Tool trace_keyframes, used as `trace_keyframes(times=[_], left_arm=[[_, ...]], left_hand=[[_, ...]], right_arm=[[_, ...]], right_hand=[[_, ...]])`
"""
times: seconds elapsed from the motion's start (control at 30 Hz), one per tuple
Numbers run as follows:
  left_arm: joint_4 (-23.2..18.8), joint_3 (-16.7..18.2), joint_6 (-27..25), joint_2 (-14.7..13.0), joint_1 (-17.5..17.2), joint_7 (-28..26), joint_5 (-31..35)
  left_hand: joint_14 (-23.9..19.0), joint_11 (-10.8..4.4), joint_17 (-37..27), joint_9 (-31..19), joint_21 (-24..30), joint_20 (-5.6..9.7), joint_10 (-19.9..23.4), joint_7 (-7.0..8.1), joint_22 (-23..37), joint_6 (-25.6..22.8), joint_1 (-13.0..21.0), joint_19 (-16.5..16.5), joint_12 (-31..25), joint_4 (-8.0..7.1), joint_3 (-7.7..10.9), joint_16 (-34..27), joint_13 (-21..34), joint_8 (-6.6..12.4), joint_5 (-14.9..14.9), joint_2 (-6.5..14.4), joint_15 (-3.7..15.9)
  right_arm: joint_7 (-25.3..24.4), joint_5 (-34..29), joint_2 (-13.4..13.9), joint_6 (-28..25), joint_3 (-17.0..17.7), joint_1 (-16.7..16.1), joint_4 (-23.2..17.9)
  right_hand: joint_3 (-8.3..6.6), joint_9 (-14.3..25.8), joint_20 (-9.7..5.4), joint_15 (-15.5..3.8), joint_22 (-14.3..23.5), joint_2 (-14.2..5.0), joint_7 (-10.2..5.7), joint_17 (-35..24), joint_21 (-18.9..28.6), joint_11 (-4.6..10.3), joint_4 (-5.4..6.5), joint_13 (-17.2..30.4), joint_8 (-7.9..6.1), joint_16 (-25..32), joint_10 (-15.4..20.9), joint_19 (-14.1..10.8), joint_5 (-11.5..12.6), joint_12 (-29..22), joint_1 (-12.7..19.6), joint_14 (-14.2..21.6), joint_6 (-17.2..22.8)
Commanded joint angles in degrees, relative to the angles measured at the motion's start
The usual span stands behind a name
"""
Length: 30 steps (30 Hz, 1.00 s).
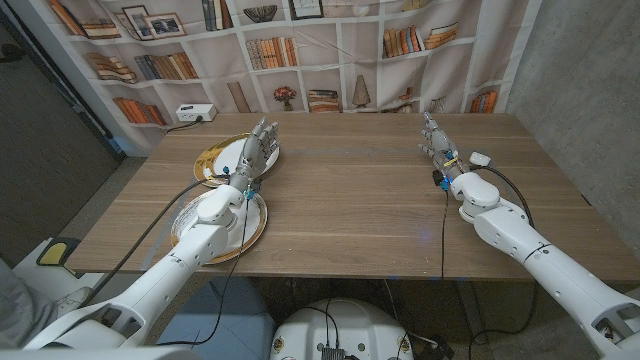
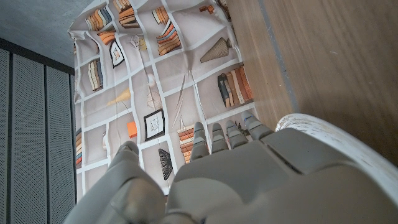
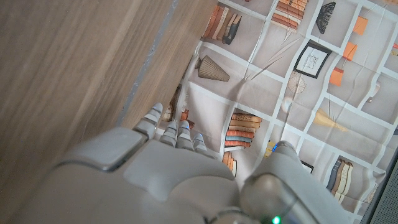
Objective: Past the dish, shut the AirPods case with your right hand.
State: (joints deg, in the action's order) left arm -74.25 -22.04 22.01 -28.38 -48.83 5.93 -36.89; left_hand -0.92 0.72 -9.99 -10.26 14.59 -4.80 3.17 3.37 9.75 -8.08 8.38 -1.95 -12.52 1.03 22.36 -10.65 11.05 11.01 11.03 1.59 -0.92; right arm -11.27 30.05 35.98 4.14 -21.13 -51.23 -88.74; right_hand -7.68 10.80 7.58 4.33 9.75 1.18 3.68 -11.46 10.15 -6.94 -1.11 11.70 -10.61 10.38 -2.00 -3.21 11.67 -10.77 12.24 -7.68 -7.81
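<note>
A small white AirPods case (image 1: 480, 158) is seen on the table (image 1: 350, 200), just beside the right robot hand (image 1: 437, 143); whether its lid is open cannot be told. The right robot hand is empty, fingers straight and loosely together. The case could be knocked aside by a careless press.

Two plates (image 1: 258, 232) (image 1: 212, 158) at table's (image 1: 350, 200) left, one behind the other.

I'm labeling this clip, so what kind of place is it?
Probably a staged test room, not a home: the bookshelves are a printed fabric backdrop hanging in folds behind a bare wooden table, beside a plain grey wall.
</note>
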Motion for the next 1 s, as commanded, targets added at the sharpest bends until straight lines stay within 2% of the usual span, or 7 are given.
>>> trace_keyframes(times=[0.03,0.6,0.77,0.87,1.0], left_arm=[[0.6,-0.5,-0.1,-0.2,0.6,0.5,0.8],[-0.3,-0.4,0.1,-0.7,-0.5,-0.3,1.2],[0.0,-0.4,0.4,-0.6,-0.4,-0.1,1.2],[0.3,-0.5,0.5,-0.5,-0.4,0.1,1.1],[0.7,-0.6,0.6,-0.4,-0.4,0.3,1.1]], left_hand=[[0.4,-0.02,-0.2,-0.2,-0.1,0.34,0.2,-0.43,0.2,-0.3,0.7,-0.2,0.1,0.43,0.19,0.1,0.2,0.01,-0.1,0.0,-0.39],[0.6,0.0,-0.2,-0.2,-0.5,0.47,0.2,-0.4,0.2,-0.6,0.6,-0.3,0.2,0.6,0.2,0.1,0.2,0.03,-0.2,0.1,-0.46],[0.7,-0.04,-0.2,-0.2,-0.6,0.5,0.3,-0.4,0.2,-0.6,0.6,-0.3,0.2,0.65,0.21,0.1,0.2,0.01,-0.2,0.1,-0.48],[0.7,-0.05,-0.2,-0.2,-0.6,0.52,0.3,-0.38,0.2,-0.6,0.6,-0.3,0.1,0.67,0.21,0.1,0.2,-0.01,-0.2,0.1,-0.46],[0.7,-0.05,-0.2,-0.2,-0.7,0.52,0.3,-0.43,0.2,-0.6,0.6,-0.3,0.2,0.7,0.21,0.1,0.2,-0.02,-0.2,0.1,-0.46]], right_arm=[[-2.9,-1.8,2.1,-4.0,0.4,-0.9,-4.4],[-4.5,-4.5,4.9,-9.1,0.1,-1.0,-7.9],[-4.8,-5.1,5.9,-11.4,-0.1,-0.9,-8.8],[-5.2,-4.8,5.7,-11.2,0.3,-1.4,-8.9],[-6.1,-5.5,6.1,-11.6,0.5,-1.9,-9.8]], right_hand=[[-0.13,0.3,0.11,0.15,0.2,0.07,0.24,-0.2,0.2,-0.16,-0.66,0.2,-0.5,0.2,-0.4,0.5,-0.2,-0.1,0.8,-0.6,0.3],[-0.21,0.3,-0.07,0.34,0.2,0.0,0.12,-0.2,0.2,-0.36,-1.01,0.2,-0.75,0.3,-0.6,1.2,-0.3,-0.3,1.2,-1.3,0.8],[-0.31,0.3,-0.21,0.14,0.2,-0.15,0.09,-0.2,0.2,-0.33,-1.16,0.2,-0.84,0.2,-0.7,1.5,-0.3,-0.4,1.4,-1.8,1.0],[-0.44,0.3,-0.22,-0.66,0.2,-0.31,-0.32,-0.2,0.3,0.49,-1.47,0.2,-1.18,0.4,0.5,1.7,-0.3,-1.0,1.8,-2.0,1.9],[-0.4,0.3,-0.51,-0.88,0.2,-0.22,-0.43,-0.2,0.4,0.4,-1.58,0.2,-1.2,0.5,0.5,1.7,-0.4,-1.0,1.9,-2.2,2.0]])
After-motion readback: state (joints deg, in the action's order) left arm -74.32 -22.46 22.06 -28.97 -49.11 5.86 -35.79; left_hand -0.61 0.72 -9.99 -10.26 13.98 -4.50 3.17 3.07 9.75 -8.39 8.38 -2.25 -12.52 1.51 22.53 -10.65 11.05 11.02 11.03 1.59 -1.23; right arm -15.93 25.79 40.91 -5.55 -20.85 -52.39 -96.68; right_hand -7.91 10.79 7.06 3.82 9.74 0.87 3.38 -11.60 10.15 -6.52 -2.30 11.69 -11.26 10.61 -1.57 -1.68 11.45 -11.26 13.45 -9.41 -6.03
